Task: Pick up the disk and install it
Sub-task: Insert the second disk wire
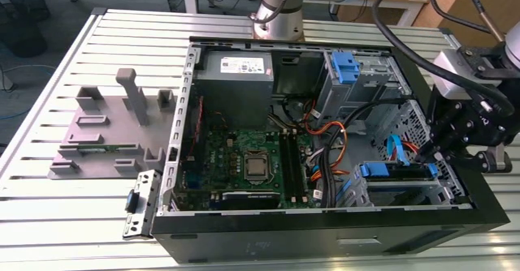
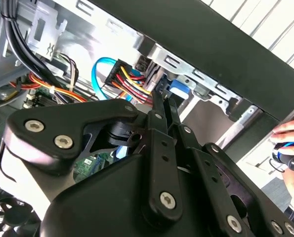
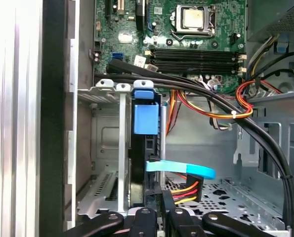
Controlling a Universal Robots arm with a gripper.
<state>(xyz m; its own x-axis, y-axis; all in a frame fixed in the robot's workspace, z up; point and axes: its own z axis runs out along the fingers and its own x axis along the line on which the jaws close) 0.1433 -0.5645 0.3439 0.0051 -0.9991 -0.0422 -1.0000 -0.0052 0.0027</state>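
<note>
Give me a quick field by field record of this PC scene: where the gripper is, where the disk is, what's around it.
gripper: at the open computer case's drive end, on the exterior view's right
fingers: close together, tips at the disk
disk: standing on edge in the metal drive cage, blue tab on its end
cables: light blue data cable and red-yellow-black power plug beside the disk
motherboard: exposed on the case floor

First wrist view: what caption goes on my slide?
Claw reaching down at the blue-railed disk standing in the computer's drive cage.

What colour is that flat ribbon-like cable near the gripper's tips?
Light blue. The flat cable shows best in the first wrist view, just above the gripper.
</note>
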